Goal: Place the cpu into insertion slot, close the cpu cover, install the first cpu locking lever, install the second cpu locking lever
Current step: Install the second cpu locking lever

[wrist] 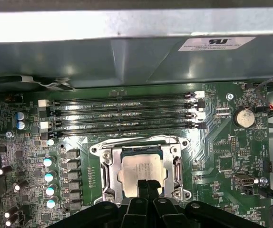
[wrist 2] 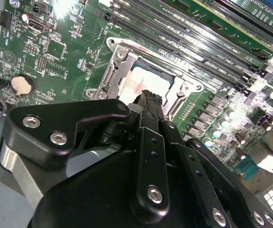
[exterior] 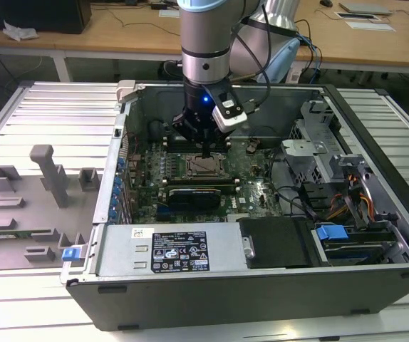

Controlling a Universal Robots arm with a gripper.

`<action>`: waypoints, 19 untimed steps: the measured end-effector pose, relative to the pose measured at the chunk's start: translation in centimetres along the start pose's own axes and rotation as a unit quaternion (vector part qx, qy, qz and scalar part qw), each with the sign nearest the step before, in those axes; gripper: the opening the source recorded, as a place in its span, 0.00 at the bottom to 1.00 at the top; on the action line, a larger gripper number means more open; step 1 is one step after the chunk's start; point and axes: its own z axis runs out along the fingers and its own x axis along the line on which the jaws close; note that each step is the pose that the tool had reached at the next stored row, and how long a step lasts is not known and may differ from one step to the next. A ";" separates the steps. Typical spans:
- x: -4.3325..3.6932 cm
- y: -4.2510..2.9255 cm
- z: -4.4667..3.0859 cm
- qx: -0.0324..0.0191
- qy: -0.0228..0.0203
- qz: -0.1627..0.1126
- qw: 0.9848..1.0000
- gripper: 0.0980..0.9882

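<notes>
The cpu [wrist: 142,168] lies flat in the insertion slot [wrist: 141,151], its silver-grey top showing; it also shows in the second wrist view [wrist 2: 148,78]. The cpu cover [wrist: 109,167] lies down around the chip as a metal frame [wrist 2: 112,76]. A thin wire lever [wrist: 136,141] runs along one side of the socket. My gripper [wrist: 149,186] is shut with nothing between its fingers, its black tips [wrist 2: 148,97] low over one edge of the chip. In the exterior view the gripper [exterior: 203,152] points straight down onto the socket [exterior: 203,167] inside the open computer case.
Long black memory slots [wrist: 127,114] run beside the socket. A black card [exterior: 201,192] lies on the socket's near side. The case wall [wrist: 136,61] rises behind the slots. A power supply [exterior: 169,251], drive cage [exterior: 318,153] and cables [exterior: 347,199] crowd the case.
</notes>
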 end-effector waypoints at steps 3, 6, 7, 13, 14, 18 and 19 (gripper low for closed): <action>0.00 0.00 0.00 0.000 0.000 0.000 1.000 0.01; 0.00 0.00 0.00 0.000 0.000 0.000 1.000 0.01; 0.00 0.00 0.00 0.000 0.000 0.000 1.000 0.01; -0.03 -0.60 0.01 0.000 0.000 0.000 1.000 0.01; -0.04 -0.80 0.01 0.000 0.000 0.000 1.000 0.01; -0.05 -0.91 -0.15 0.000 0.000 0.000 1.000 0.01; -0.05 -0.96 -0.16 0.000 0.000 0.000 1.000 0.01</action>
